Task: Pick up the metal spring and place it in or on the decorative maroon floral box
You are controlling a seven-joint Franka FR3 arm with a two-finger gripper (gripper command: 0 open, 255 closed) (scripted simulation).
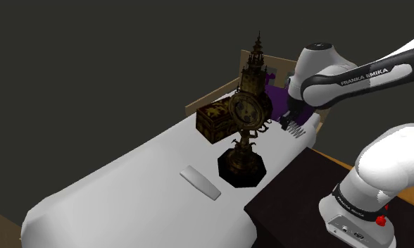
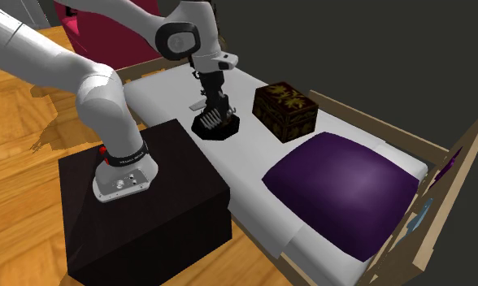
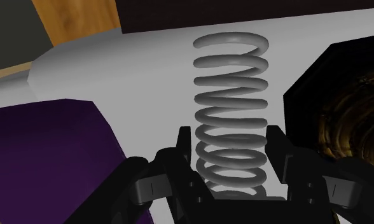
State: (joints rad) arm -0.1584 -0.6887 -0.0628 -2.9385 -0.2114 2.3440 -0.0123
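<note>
End effector: black, two-fingered, fingers partly closed, one against each side of the metal spring; the grip sits near one end of the coil

Metal spring: grey open coil, lying roughly level between the fingers, its free length reaching out past the fingertips over the white bed. It is near the bed edge closest to the stand, between the purple pillow and the black base of the ornate clock. Whether it rests on the cover or hangs just clear of it cannot be told

Ornate clock: dark gold, tall, spired top, upright on a black base, just beside the end effector

Decorative floral box: dark brown with a gold leaf pattern, lid shut, on the bed beyond the clock from the stand, apart from the spring

Purple pillow: at the head of the bed, inside the wooden frame

Flat grey piece: lying on the cover, on the side of the clock away from the pillow

Stand: dark box on the wooden floor, against the bed's side
</note>
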